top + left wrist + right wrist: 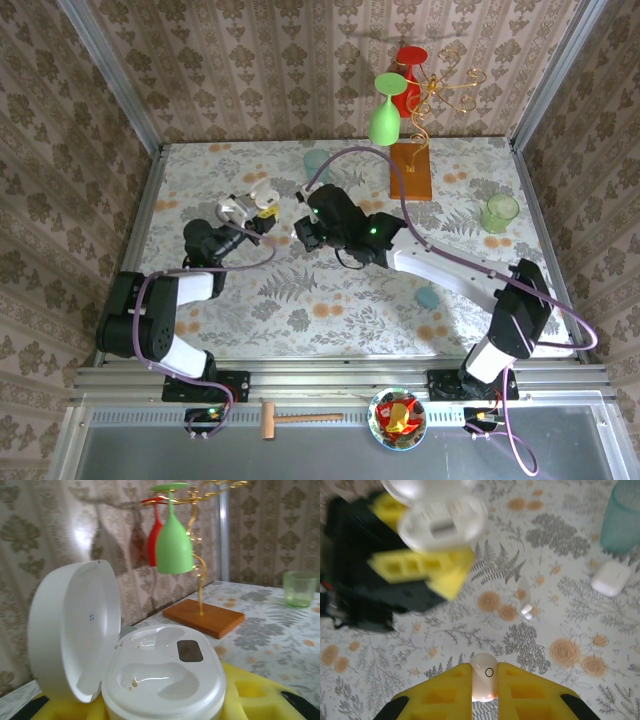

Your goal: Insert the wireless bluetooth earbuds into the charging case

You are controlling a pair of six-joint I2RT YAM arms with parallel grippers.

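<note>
Two yellow pads of the right claw [484, 687] are clenched on a white earbud [483, 674]. Past it, a second earbud [526, 611] lies on the flowered tabletop [465, 630], well apart from a small white case [611, 577] near a teal cup [625, 515]. The left claw [160, 707] grasps the open charging case [165, 675], its lid tipped up. Behind it, a green glass [173, 545] and a red glass [151, 542] hang upside down from a gold rack [200, 575].

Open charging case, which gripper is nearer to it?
Left. The left gripper holds the open charging case; the right gripper, pinching an earbud, sits just right of it, apart.
</note>
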